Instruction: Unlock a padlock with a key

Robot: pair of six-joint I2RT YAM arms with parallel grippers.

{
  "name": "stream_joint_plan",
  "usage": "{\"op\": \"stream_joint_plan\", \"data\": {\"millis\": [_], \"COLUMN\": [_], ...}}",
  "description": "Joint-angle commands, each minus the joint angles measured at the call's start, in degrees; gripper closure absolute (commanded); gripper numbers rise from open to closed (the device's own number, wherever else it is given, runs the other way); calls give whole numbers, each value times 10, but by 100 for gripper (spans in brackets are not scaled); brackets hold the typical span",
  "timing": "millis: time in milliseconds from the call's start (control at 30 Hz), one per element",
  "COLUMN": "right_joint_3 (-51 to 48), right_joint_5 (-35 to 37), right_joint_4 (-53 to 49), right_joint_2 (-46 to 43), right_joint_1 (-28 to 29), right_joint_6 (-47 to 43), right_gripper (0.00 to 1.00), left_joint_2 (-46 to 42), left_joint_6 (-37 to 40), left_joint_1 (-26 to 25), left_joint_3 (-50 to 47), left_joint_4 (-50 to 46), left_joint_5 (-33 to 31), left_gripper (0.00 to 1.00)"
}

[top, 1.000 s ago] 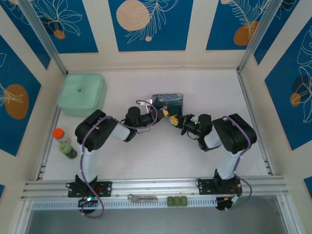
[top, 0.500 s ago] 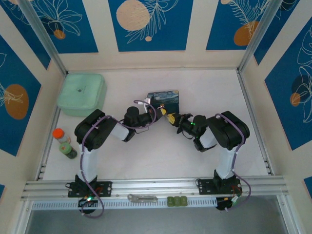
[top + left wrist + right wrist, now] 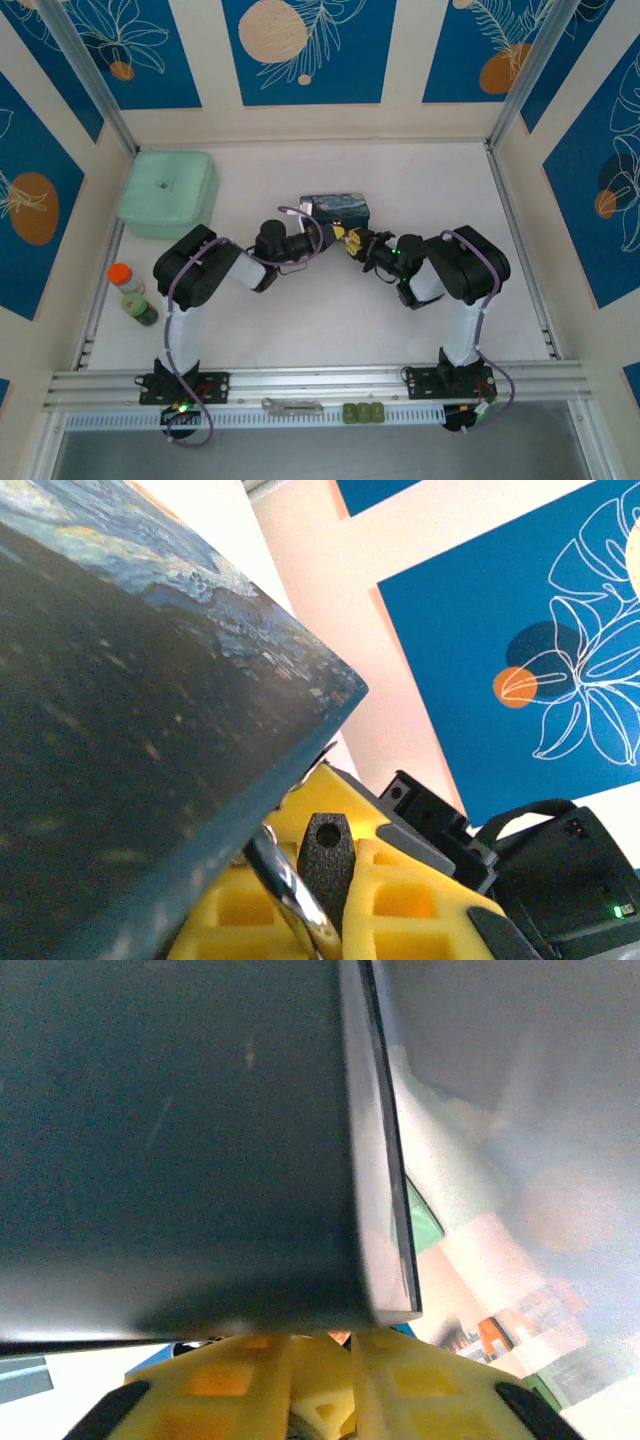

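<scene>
The starry-night tin (image 3: 335,209) lies mid-table, and both grippers meet at its near edge. My left gripper (image 3: 330,237) reaches in from the left. In the left wrist view its yellow fingers (image 3: 420,895) are shut on the padlock, a dark textured body (image 3: 327,852) with a hole and a thin silver shackle (image 3: 288,885) curving under the tin (image 3: 130,730). My right gripper (image 3: 356,243) comes from the right, almost touching the left one. Its yellow fingers (image 3: 430,1380) stand close together just below the tin's dark side (image 3: 180,1130). The key is hidden.
A pale green lidded box (image 3: 167,192) sits at the back left. A small bottle with an orange cap (image 3: 131,293) stands by the left rail. A grey metal tool (image 3: 292,406) and green blocks (image 3: 363,411) rest on the front rail.
The right gripper has moved left, up against the left gripper. The tin has shifted slightly left and turned.
</scene>
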Motion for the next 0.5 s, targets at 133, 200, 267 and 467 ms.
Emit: {"op": "stream_joint_plan", "data": {"millis": [133,200,267,467], "right_joint_3": [-41,-55,-67,-83], "right_joint_5": [-7,-4,-8,-61], "right_joint_4": [-33,-34,-51,-249], "right_joint_2": [7,3,-13,-143], "right_joint_1": [-2,-5,-15,-72], "right_joint_6": [209,191,162,16], "right_gripper": [57,52,50,49], "left_joint_2": [-21,-15,-10,9], "left_joint_6": [-19,-23,-27,-39], "left_joint_1": [-17,-17,-16,-7], "left_joint_3": [4,1,-1,-17], "left_joint_4": [83,83,83,83], "left_joint_5": [63,59,52,19], "left_gripper": [100,100,100,100]}}
